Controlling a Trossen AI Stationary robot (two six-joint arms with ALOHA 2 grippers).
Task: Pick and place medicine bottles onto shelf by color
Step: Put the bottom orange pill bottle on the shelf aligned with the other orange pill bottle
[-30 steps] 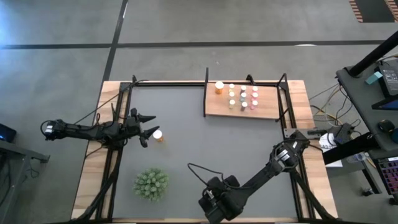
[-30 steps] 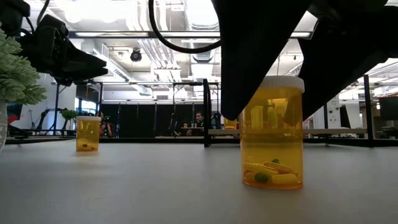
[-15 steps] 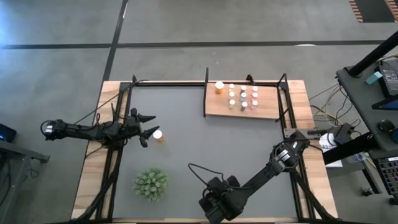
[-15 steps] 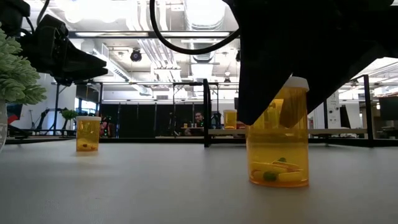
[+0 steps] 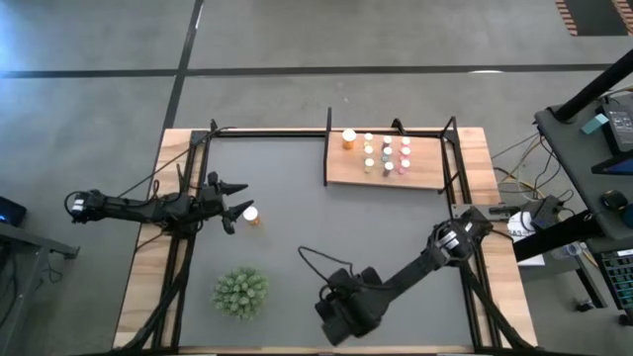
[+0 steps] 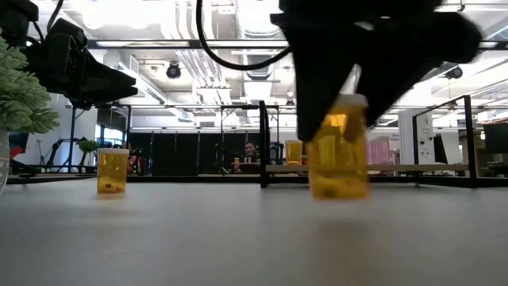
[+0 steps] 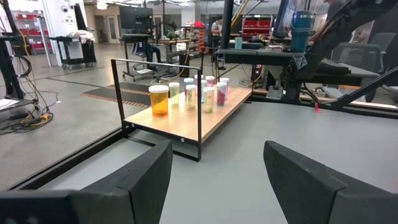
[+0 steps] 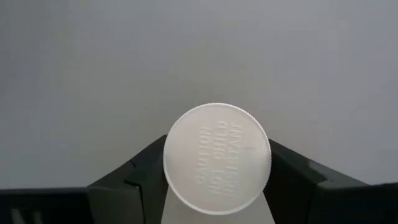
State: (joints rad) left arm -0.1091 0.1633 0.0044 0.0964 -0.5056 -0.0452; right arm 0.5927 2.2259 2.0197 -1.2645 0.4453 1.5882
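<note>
An orange medicine bottle with a white cap hangs near the table's front middle, with my right gripper shut on it. A second orange bottle stands on its base on the dark mat at the left. My left gripper hovers open just above it, pointing level. The wooden shelf at the far right carries several small bottles, one orange bottle at its left end. My right gripper pinches the orange bottle between its two fingers, at the upper part just below the white cap's rim. The fingers slant down from above. The bottle hangs below them, nearly upright, its base clear of the mat.
A green spiky plant stands at the front left of the mat. Black frame posts edge the shelf and rails run along the table's sides. The mat's middle lies between my right gripper and the shelf.
My right gripper has shut on the orange bottle, which stood on the mat between its open fingers. The bottle tipped a little, then rose clear of the mat. The gripper has drifted slightly toward the table's far edge with it.
</note>
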